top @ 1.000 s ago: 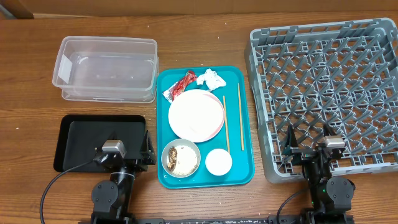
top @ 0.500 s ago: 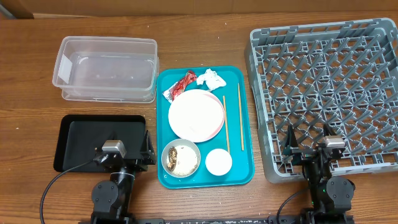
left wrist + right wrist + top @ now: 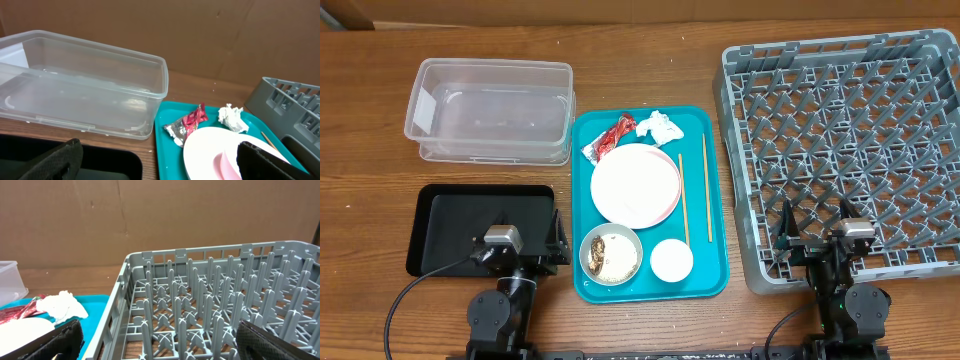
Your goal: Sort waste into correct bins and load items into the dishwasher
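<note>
On the teal tray [image 3: 700,125] lie a red wrapper [image 3: 611,136], a white tissue [image 3: 658,126], a pink-white plate [image 3: 635,186], a bowl with food scraps [image 3: 611,253], a small white cup [image 3: 671,260] and two chopsticks [image 3: 706,186]. The clear tub [image 3: 490,109] stands at the back left, the black tray [image 3: 460,225] in front of it. The grey rack [image 3: 845,150] is at the right. My left gripper [image 3: 527,247] is open over the black tray's near right corner. My right gripper [image 3: 815,235] is open over the rack's front edge. The left wrist view shows wrapper [image 3: 192,120], tissue [image 3: 231,117] and plate [image 3: 215,150].
A brown cardboard wall stands behind the table in both wrist views. Bare wood table lies between the tub and the rack at the back. The right wrist view looks along the rack's pegs [image 3: 210,310] with the tissue [image 3: 62,305] at its left.
</note>
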